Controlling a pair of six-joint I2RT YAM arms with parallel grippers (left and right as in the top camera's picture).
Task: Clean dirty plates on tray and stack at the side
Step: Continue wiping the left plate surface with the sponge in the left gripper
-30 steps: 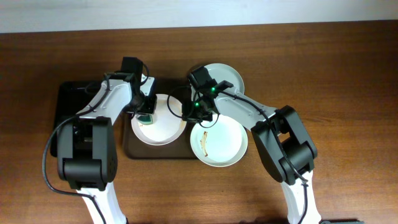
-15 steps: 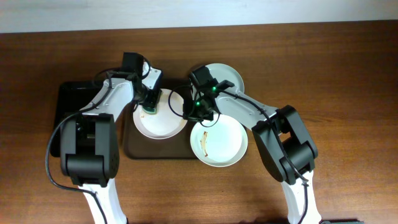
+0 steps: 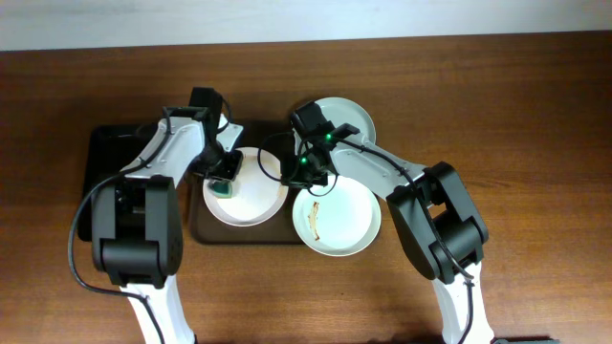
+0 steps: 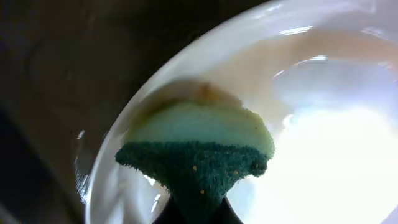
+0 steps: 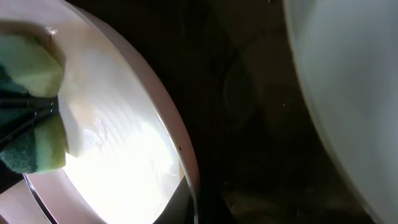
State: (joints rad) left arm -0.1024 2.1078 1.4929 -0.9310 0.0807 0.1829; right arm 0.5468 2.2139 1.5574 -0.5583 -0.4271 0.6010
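Tray [image 3: 229,235]: dark brown, mid-surface, w/ one plate fully inside it, the center plate [image 3: 253,196]. Its bowl looks mostly white from overhead; glare in the wrist views washes out detail.

L claw [image 3: 222,177] is clenched on a sponge [image 3: 222,185], yellow top and green scrub side. The sponge is pressed onto the center plate's left inner wall, near the rim. L wrist view shows the sponge [image 4: 199,143] down against that plate [image 4: 323,124].

R claw [image 3: 304,174] is clenched on the center plate's right rim. In the R wrist view the rim [image 5: 180,155] runs down between the fingers, w/ the sponge [image 5: 31,112] at the far side of the bowl.

Front plate [image 3: 344,215]: right of the tray, left edge overlapping the tray rim, rest over the surface [image 3: 535,115]. It has a thin brown smear [image 3: 313,222] inside, left of centre.

Back plate [image 3: 352,117]: on the surface off the tray's far right corner, partly under the R arm. Looks clean where visible.

Black tray [image 3: 100,158]: left of the brown one, partly under the L arm; contents can't tell.
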